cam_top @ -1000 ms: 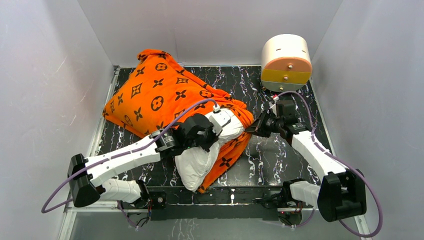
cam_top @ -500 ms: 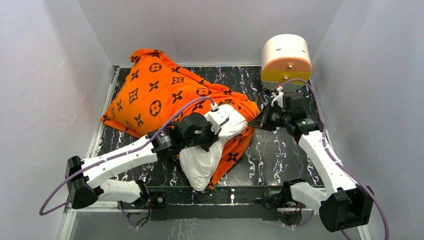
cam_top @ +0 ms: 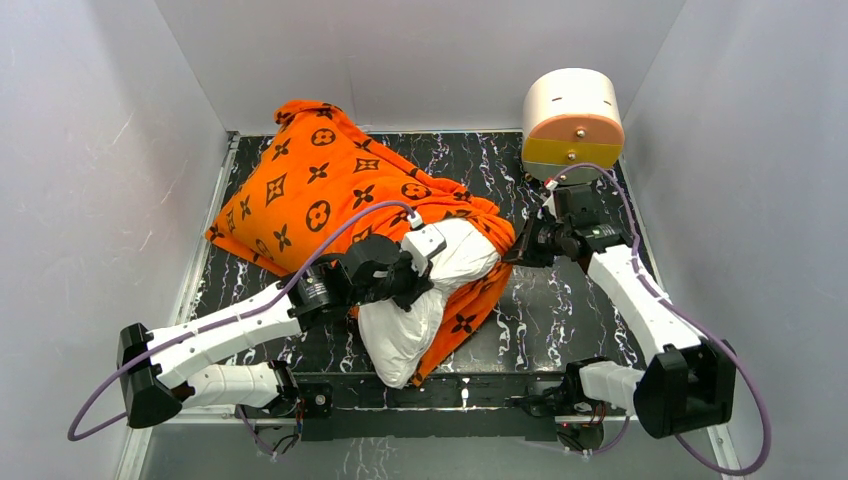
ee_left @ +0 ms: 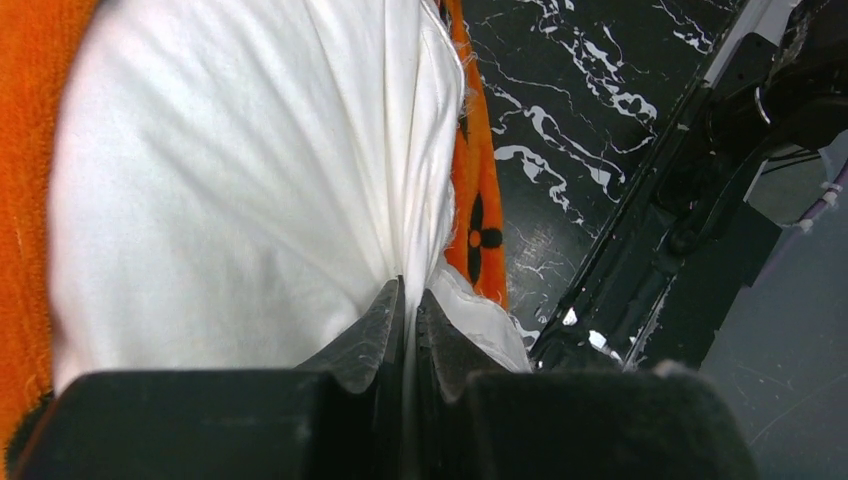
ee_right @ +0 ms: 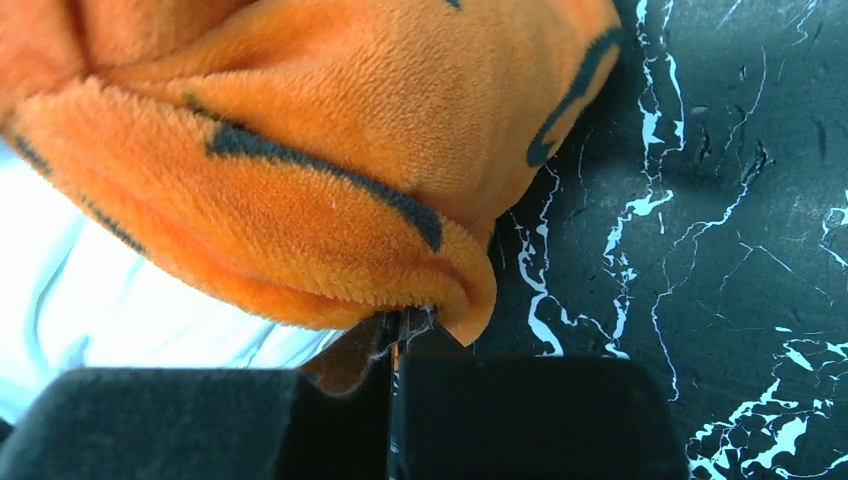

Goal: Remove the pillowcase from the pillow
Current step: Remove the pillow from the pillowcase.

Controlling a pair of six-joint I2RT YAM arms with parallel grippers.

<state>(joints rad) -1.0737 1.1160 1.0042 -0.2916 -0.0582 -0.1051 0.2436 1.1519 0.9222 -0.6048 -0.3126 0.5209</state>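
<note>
Apparently pillowcase [cam_top: 320,190] half off pillow [cam_top: 400,328].

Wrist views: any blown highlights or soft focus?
Left wrist: the plump white pillow is bright, creases legible; the left gripper housing near the lens is dark and soft. Right wrist: the orange plush monogram pillowcase is sharp, the pillow at the left edge washes out bluish-white; the right gripper housing is a featureless black block.

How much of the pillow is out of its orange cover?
Only the near end of the pillow pokes out of the cover. The left gripper pinches the pillow's white cloth, the right gripper pinches the cover's edge. Most of the pillow sits inside, so most pulling is left.
</note>
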